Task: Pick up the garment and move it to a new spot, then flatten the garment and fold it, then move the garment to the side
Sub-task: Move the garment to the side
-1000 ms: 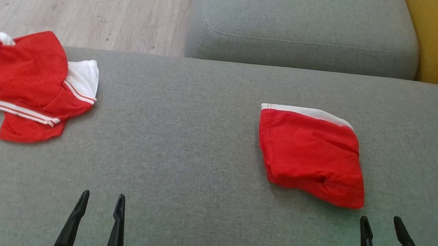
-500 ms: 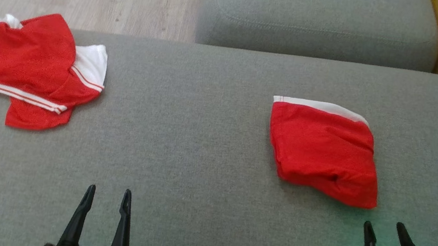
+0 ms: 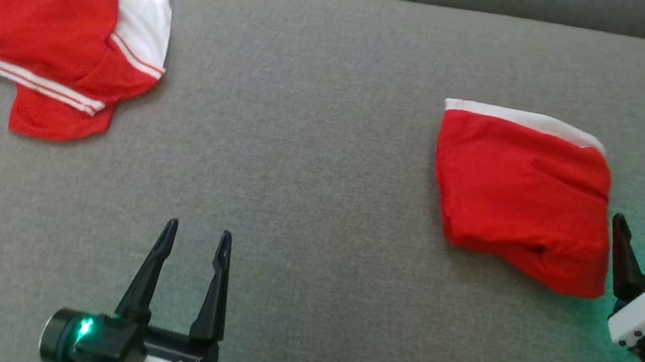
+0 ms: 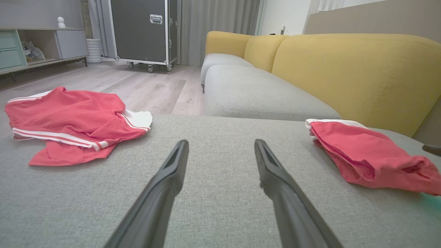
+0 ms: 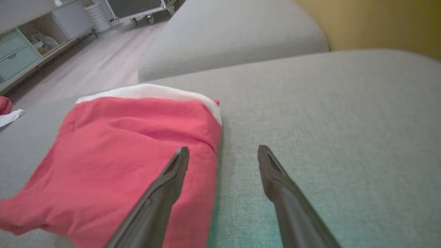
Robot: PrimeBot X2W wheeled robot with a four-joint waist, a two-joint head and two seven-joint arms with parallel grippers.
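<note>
One container-ish thing to be seen is the shelf (image 4: 44, 41) across the floor, caught from the left wrist. Its open cubby (image 4: 34, 48) is stuffed with some small bits, too blurry to be named; the teal drawers (image 4: 7, 50) beside it are shut, so nothing can be told of what's inside. A dark wheeled case (image 4: 144, 31) is parked further back, closed too.

On to the clothes, both laid on the grey seat (image 3: 311, 172). The folded garment (image 3: 522, 196) is found on the right side; it's red, squared into a tidy-ish packet, with a white band along the far edge and a puffy, slightly gaping near edge. The crumpled garment (image 3: 43, 32) is dumped at the far left corner, well apart; red mesh, white panels and stripes, all bunched up.

The right gripper (image 3: 641, 223) is spread wide with nothing held, parked just beside the folded garment's right edge; whether it's touched can't be told. The left gripper (image 3: 199, 229) is also spread and empty, pointed at bare seat between the two garments.
</note>
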